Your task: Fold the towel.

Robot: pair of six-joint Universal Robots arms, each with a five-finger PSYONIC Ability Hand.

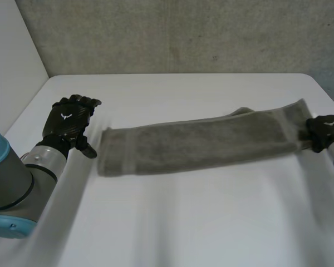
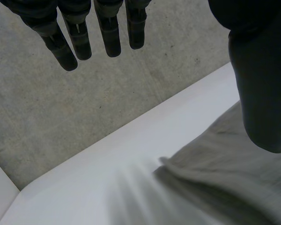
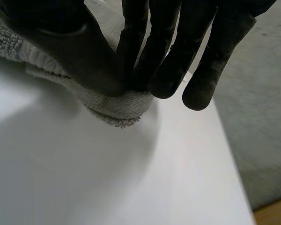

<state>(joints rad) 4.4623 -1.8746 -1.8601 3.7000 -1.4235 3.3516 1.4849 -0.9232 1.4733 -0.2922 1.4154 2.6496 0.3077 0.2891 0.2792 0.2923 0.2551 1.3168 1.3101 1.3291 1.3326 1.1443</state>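
Head view shows the towel (image 1: 195, 142) lying on the white table (image 1: 183, 222) as a long narrow band. It seems already doubled along its length, and it runs from left to right, with the right end a little farther away. It is grey-green terry with a rough looped pile, and a flatter hem band crosses it near the left end.

The right hand (image 1: 323, 132) is at the right end of the towel. Its wrist view shows the thumb and fingers pressed together on the thick edge of the cloth, pinching it. The left hand (image 1: 69, 122) is just beside the left end and, as I judge, does not touch it. Its fingers (image 2: 110, 37) are straight and spread, the thumb stands apart, and nothing is between them.

I judge the towel to be light, soft and limp, not fragile. When lifted it will sag and hang, and the layers can slip apart on each other. The table looks smooth, so the cloth may also slide when pulled. The best places to hold are the corners of the short ends, with all layers pinched together.
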